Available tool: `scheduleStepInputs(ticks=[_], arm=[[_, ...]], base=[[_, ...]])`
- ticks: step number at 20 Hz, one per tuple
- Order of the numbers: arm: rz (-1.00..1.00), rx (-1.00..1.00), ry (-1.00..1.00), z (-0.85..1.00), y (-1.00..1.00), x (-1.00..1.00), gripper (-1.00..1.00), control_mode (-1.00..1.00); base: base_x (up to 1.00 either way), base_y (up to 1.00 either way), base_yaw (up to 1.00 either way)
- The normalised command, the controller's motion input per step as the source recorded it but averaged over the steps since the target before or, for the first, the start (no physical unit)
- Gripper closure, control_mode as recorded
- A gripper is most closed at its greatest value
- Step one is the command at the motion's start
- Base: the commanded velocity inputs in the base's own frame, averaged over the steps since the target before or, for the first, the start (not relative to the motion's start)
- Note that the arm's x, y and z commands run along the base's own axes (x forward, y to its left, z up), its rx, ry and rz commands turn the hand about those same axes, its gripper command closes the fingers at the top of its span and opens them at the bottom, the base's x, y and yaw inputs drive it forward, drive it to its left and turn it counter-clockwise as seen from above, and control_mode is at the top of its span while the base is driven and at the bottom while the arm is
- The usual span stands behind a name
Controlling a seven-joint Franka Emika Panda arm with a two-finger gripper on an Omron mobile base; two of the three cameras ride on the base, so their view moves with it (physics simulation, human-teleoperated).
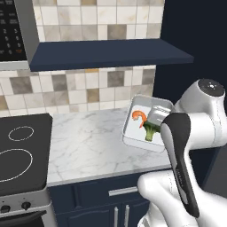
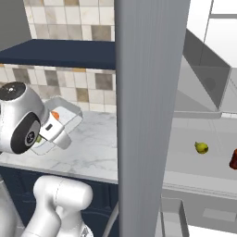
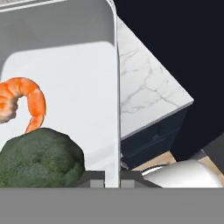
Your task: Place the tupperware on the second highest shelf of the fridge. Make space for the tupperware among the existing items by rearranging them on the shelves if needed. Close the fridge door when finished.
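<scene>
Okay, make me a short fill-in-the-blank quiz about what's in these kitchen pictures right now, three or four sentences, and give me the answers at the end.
1. In the tupperware, the orange food beside the broccoli is a ____.
2. The gripper grips the tupperware by its ____.
3. The tupperware is lifted and tilted over the marble ____.
4. On a shelf in the fridge lies a small yellow-green ____.

Missing words: shrimp; wall; counter; fruit
</scene>
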Motion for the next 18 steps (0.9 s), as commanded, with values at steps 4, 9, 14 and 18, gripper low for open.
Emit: scheduleStepInputs(ticks=[4,9,14,18], arm=[[-0.05,0.01,-0.03,0.16,-0.08,0.0,1.0,-1.0],[-0.01,0.0,0.0,0.19,-0.19,-0.18,1.0,-1.0],[0.0,0.0,-0.03,0.22,-0.04,-0.2,1.0,-1.0],[0.03,-0.05,-0.01,0.29,0.12,-0.22,1.0,-1.0]], base=[[0.0,0.0,0.0],[0.0,0.0,0.0],[0.0,0.0,0.0],[0.0,0.0,0.0]])
